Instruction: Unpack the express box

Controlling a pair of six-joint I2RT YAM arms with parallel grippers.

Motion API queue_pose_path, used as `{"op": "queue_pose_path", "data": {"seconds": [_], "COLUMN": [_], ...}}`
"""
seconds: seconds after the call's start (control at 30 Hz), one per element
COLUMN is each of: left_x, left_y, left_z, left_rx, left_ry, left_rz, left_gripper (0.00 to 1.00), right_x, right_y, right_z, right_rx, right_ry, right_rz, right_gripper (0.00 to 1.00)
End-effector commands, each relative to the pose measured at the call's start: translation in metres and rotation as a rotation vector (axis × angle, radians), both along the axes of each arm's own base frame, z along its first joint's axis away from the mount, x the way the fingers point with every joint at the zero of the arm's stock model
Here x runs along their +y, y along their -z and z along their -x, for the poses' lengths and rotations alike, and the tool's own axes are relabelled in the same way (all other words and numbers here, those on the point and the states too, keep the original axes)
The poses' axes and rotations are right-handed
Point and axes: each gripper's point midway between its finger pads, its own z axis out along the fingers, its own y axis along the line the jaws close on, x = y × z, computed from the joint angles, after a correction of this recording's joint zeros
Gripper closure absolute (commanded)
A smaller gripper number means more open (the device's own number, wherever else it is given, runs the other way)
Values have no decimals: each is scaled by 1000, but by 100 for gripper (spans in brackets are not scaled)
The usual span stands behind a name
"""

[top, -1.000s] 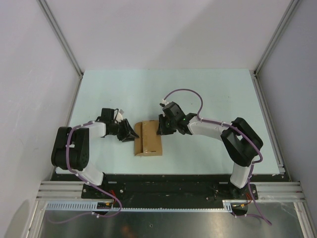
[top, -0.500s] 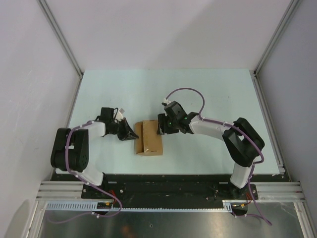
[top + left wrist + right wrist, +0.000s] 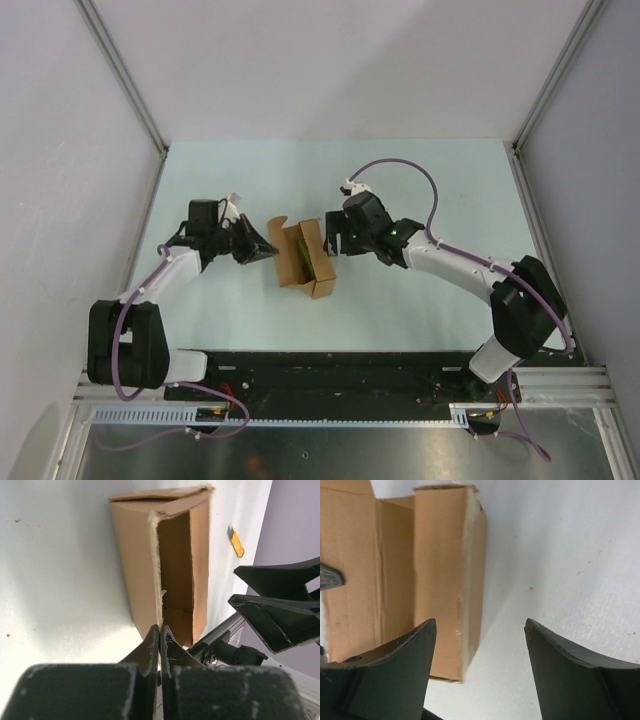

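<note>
Brown express box [image 3: 302, 262], flap pinched open by left gripper [image 3: 268, 250]; right gripper [image 3: 329, 240] spread at 2 o'clock; pale-green table [image 3: 430, 180], white walls [image 3: 330, 70].

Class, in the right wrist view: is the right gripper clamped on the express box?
No: the right gripper stands wide open, with bare table between the express box and one finger.

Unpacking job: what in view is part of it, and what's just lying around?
Job:
express box, flap open
left end effector, pinching its flap
right end effector, open beside it

Lying about:
small yellow item past the box, unidentified
</note>
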Motion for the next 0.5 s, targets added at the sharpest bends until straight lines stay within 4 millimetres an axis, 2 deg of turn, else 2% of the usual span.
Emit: {"op": "queue_pose_path", "data": {"seconds": [0.0, 0.2, 0.23, 0.27, 0.33, 0.47], "left_x": [-7, -9, -10, -10, -10, -10], "left_y": [-20, -19, -19, -20, -22, -26], "left_z": [2, 2, 2, 1, 1, 2], "left_rx": [-17, -11, -12, -16, -20, -27], "left_ry": [18, 26, 29, 27, 29, 33], "left_rz": [23, 18, 17, 17, 17, 16], "left_gripper": [100, 100, 100, 100, 100, 100], "right_x": [17, 40, 43, 45, 49, 49], "right_y": [-50, -46, -35, -36, -19, -2], "right_z": [-5, 7, 8, 6, 10, 7], "right_rx": [-114, -141, -127, -139, -122, -128], "right_ry": [-37, -140, -148, -147, -162, -142], "right_rz": [-89, -46, -19, 0, 56, 149], "right_gripper": [25, 24, 24, 24, 24, 24]}}
